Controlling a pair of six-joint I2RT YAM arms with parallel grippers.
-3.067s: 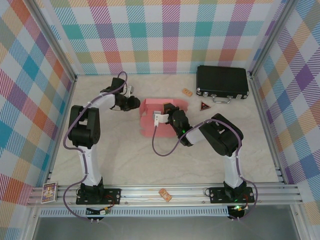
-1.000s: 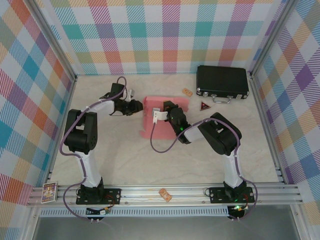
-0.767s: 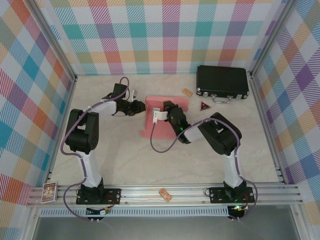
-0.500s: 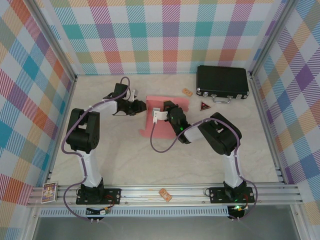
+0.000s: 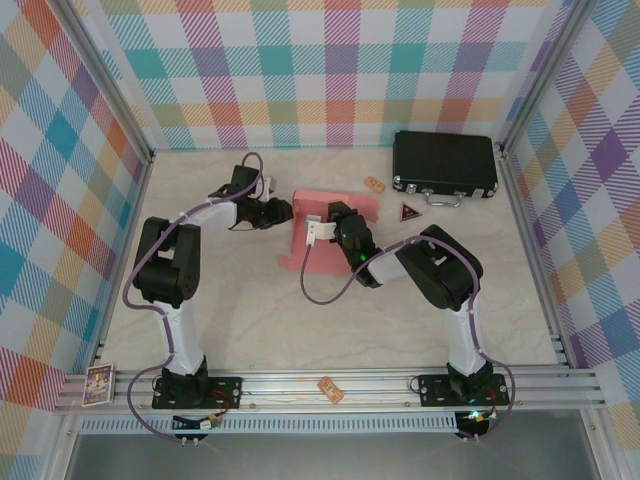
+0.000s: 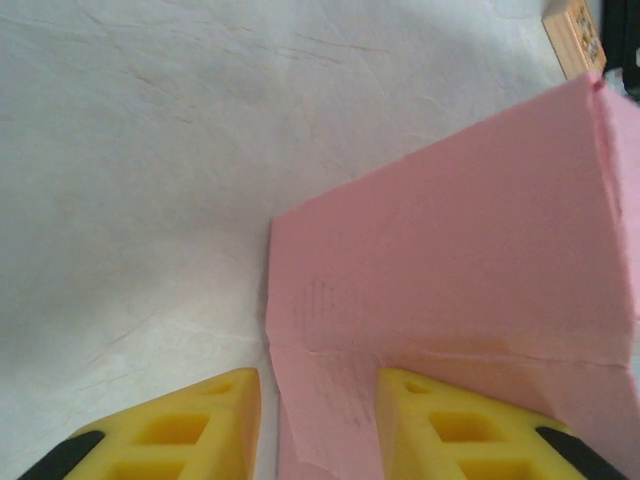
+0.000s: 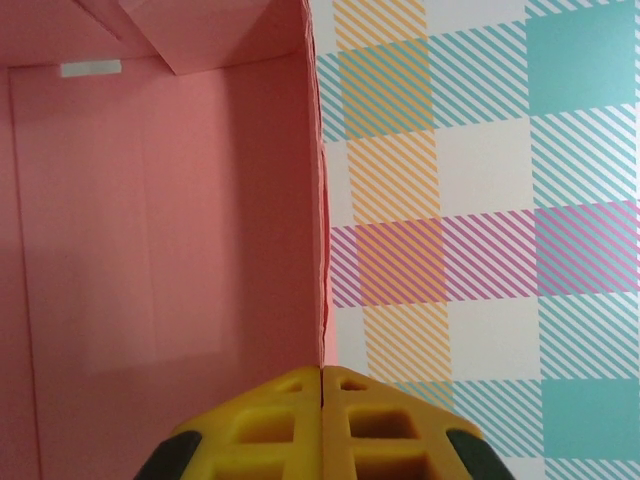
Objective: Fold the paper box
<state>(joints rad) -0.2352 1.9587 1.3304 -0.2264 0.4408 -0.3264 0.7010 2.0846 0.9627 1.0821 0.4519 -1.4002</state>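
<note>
The paper box (image 5: 322,262), thin matte salmon-pink cardboard with sharp creases and partly raised walls, sits mid-table (image 5: 250,310) between the arms, with the left pincer (image 5: 284,212) at its left edge and the right pincer (image 5: 336,212) over its far part. From the left wrist, the left pincer's yellow wedge-shaped fingers (image 6: 190,435) stand spread, straddling a creased corner flap above the pale, wrinkled table. The right pincer (image 7: 322,390) is pressed together, pinching the slightly ragged thin edge of an upright wall of the box.
</note>
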